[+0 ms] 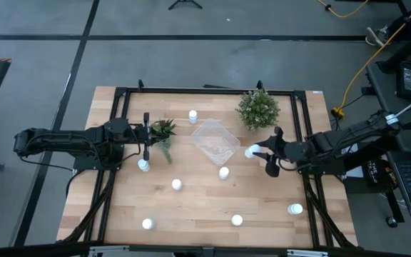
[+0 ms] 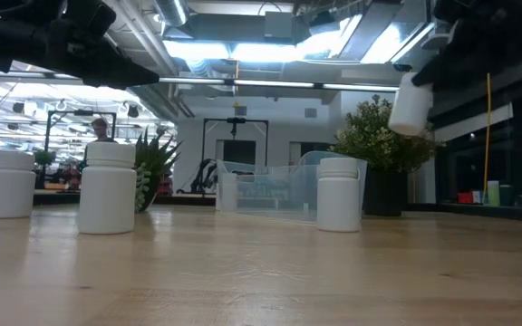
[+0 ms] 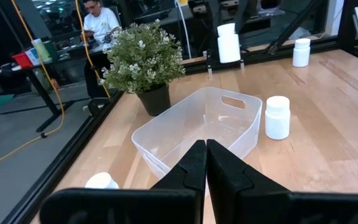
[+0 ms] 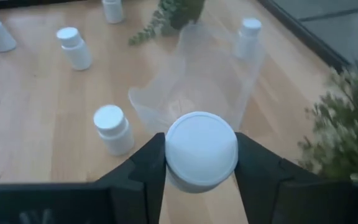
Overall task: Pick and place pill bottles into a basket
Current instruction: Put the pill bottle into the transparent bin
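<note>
Pill bottle, small, white and cylindrical [image 4: 201,151], sits clamped between the dark fingers of the right gripper [image 1: 260,150], cap toward the wrist camera, lifted clear of the pale wooden worktop [image 1: 191,207]. From where I stand it hangs just beside the right edge of the clear squarish plastic basket [image 1: 215,140], not yet over the opening. The basket looks empty. Another white bottle [image 1: 224,172] stands close to the basket's near corner, and a bushy potted plant with pale flowers [image 1: 258,109] sits just behind the right arm.

If the fingers let go now, I'd judge the bottle would clip the rim or drop outside, perhaps toppling that nearby bottle. A low carry could also nudge the light basket aside.

The left gripper [image 1: 146,135] waits near the spiky green plant [image 1: 163,129], its fingers pressed together on nothing.
</note>
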`<action>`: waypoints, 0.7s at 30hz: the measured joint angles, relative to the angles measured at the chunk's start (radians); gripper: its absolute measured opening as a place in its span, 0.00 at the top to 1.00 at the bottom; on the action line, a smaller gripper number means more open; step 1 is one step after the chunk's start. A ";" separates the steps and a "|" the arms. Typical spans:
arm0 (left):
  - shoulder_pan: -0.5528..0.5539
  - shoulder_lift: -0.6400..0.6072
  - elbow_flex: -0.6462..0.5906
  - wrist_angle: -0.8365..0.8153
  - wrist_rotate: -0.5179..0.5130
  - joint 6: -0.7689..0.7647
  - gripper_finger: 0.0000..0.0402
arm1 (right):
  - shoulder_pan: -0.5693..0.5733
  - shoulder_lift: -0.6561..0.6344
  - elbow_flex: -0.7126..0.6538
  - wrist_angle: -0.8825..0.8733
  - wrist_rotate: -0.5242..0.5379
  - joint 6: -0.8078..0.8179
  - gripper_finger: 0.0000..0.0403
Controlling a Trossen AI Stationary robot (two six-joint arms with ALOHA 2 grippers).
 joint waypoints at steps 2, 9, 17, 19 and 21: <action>0.000 0.000 0.000 0.000 0.000 0.000 0.98 | -0.023 0.028 0.000 0.045 -0.039 -0.049 0.63; 0.000 0.000 0.000 0.001 -0.004 0.000 0.98 | -0.143 0.131 0.000 0.231 -0.174 -0.201 0.63; 0.000 0.000 0.000 0.001 -0.004 0.000 0.98 | -0.244 0.203 0.048 0.284 -0.271 -0.283 0.63; 0.000 0.000 0.000 0.001 -0.004 0.000 0.98 | -0.254 0.232 0.086 0.272 -0.289 -0.312 0.63; 0.000 0.000 0.000 0.001 -0.004 0.000 0.98 | -0.264 0.266 0.126 0.231 -0.293 -0.336 0.63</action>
